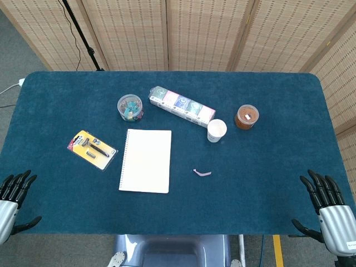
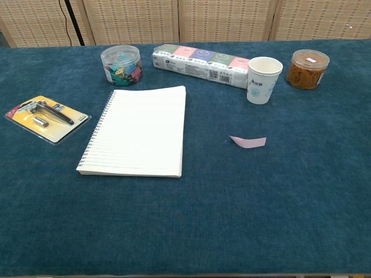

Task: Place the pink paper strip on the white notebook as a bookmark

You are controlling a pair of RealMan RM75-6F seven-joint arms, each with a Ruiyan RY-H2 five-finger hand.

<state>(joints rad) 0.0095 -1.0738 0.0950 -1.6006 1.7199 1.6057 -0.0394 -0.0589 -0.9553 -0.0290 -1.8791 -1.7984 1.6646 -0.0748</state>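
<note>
A small pink paper strip (image 1: 202, 173) (image 2: 248, 141) lies on the blue cloth, a short way right of the white spiral notebook (image 1: 146, 160) (image 2: 138, 131), which lies open and flat. My left hand (image 1: 12, 201) hovers at the near left table edge with fingers spread and nothing in it. My right hand (image 1: 329, 214) is at the near right edge, fingers also spread and empty. Both hands are far from the strip and notebook. The chest view shows neither hand.
Along the back stand a clear tub of binder clips (image 1: 130, 107) (image 2: 121, 65), a long pack of tissue packets (image 1: 182, 105) (image 2: 200, 64), a paper cup (image 1: 216, 130) (image 2: 264, 80) and a tub of rubber bands (image 1: 246, 117) (image 2: 309, 68). A yellow blister pack (image 1: 92, 149) (image 2: 47, 119) lies left of the notebook.
</note>
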